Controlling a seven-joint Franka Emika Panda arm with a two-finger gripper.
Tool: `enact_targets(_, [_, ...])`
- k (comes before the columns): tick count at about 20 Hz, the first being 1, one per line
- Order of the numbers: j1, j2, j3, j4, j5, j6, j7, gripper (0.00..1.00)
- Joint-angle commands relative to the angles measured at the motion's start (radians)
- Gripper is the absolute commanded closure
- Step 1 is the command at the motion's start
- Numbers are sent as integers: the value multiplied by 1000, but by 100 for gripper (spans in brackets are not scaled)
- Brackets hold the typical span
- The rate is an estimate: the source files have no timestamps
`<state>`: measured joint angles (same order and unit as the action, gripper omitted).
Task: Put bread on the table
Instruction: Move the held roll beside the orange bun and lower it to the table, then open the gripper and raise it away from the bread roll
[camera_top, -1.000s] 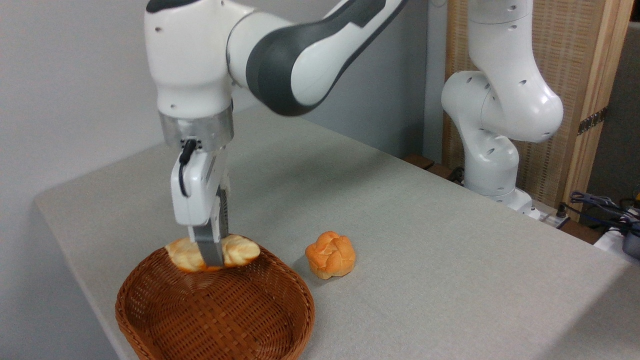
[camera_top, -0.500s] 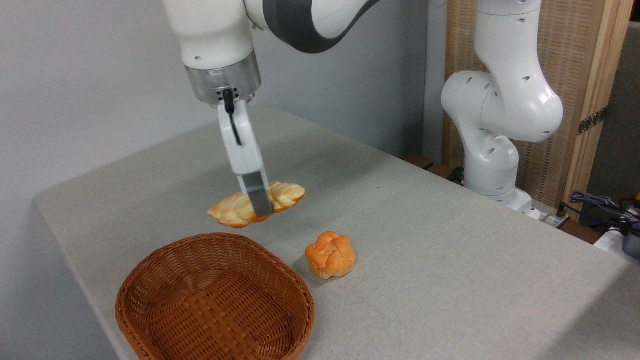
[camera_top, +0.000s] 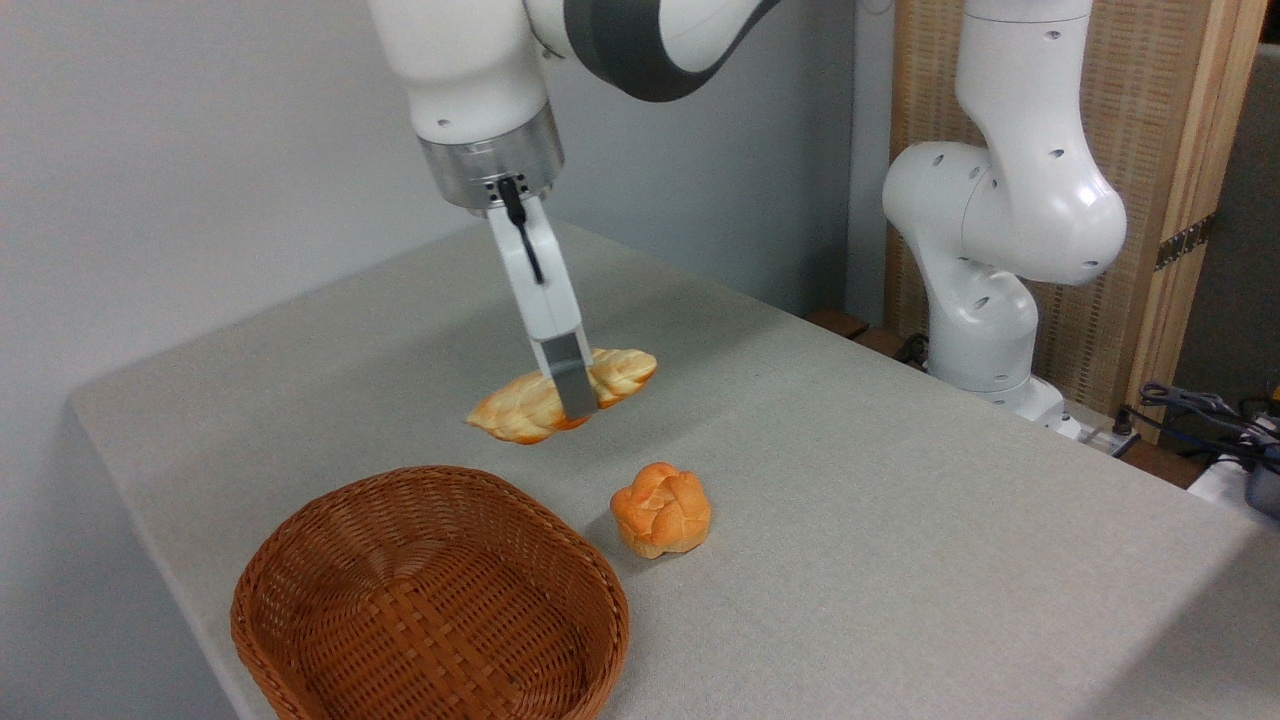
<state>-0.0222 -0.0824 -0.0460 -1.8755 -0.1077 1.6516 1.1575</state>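
The bread (camera_top: 520, 405), a pale golden braided loaf with tapered ends, hangs in the air above the table (camera_top: 850, 480), behind and to the right of the basket. My gripper (camera_top: 575, 398) is shut on the loaf's middle, with the near grey finger crossing its front side. The far finger is hidden behind the loaf. The loaf lies roughly level, its right end a little higher.
A brown wicker basket (camera_top: 430, 610) stands at the front left with nothing in it. A small round orange knotted bun (camera_top: 661, 508) rests on the cloth just right of the basket. The arm's white base (camera_top: 985, 300) stands at the table's far right edge.
The loaf left the basket and rose with my gripper. Over the last half second it moved further right and away from the basket, staying in the grasp.
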Motion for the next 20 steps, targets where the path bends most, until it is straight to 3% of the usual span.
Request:
enact_targets(1, [-7, -60, -5, -91, -10, 0, -9, 42])
enact_targets(3, [-8, -57, -6, -119, -9, 2, -5, 37])
enact_targets(4, [-12, -53, -8, -126, -7, 4, -5, 19])
enact_targets(5, [-18, -45, -8, -128, -7, 4, -5, 11])
enact_targets(8, [-19, -13, -8, -126, 2, 42, -2, 0])
enact_targets(10, [-38, 3, -8, -126, 5, 72, -2, 0])
enact_targets(17, [-39, 19, -9, -114, 3, 146, -4, 0])
enact_targets(20, [-38, 21, -8, -53, 2, 160, -15, 0])
